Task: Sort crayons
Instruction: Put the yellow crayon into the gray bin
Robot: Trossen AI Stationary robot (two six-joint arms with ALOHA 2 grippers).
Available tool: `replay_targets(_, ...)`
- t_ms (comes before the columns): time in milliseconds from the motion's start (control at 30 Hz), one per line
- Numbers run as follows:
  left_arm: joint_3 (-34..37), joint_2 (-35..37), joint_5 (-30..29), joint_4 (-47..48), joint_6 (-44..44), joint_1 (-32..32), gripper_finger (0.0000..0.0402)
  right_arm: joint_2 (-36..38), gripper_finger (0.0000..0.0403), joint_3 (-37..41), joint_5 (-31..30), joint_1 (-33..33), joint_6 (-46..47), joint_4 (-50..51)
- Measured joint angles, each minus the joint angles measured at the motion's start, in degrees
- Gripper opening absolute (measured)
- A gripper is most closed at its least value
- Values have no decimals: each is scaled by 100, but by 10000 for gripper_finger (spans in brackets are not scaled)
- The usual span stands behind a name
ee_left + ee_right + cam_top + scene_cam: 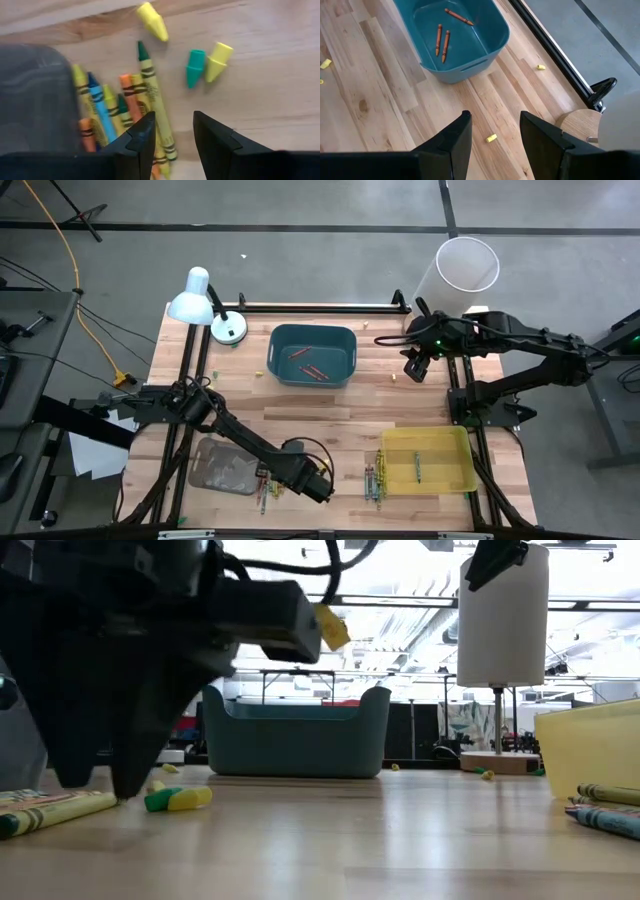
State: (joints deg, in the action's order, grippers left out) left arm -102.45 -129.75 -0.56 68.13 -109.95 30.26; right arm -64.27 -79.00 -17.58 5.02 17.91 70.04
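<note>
Left wrist view: open left pincer (172, 132) just above loose crayons (131, 102)

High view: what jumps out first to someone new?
The teal bin at the table's middle back, holding three orange-red crayons. Then the left claw, open, low at the front edge over a loose pile of crayons beside a clear tray. The right claw hangs open near the bin; a yellow bin sits front right.
</note>
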Motion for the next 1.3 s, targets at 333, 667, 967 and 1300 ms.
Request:
replay_targets(333,250,26,135,-342,-190,-39,119,2,160,0,0,0,-2,4)
replay_targets(667,-98,37,-149,308,-402,-37,119,1,160,1,-2,2,-42,-26)
replay_targets(967,-98,39,-169,623,-538,-65,119,2,160,2,-2,2,-44,-22)
replay_targets(1300,299,48,128,170,-793,-65,119,1,160,2,-2,2,-149,-17)
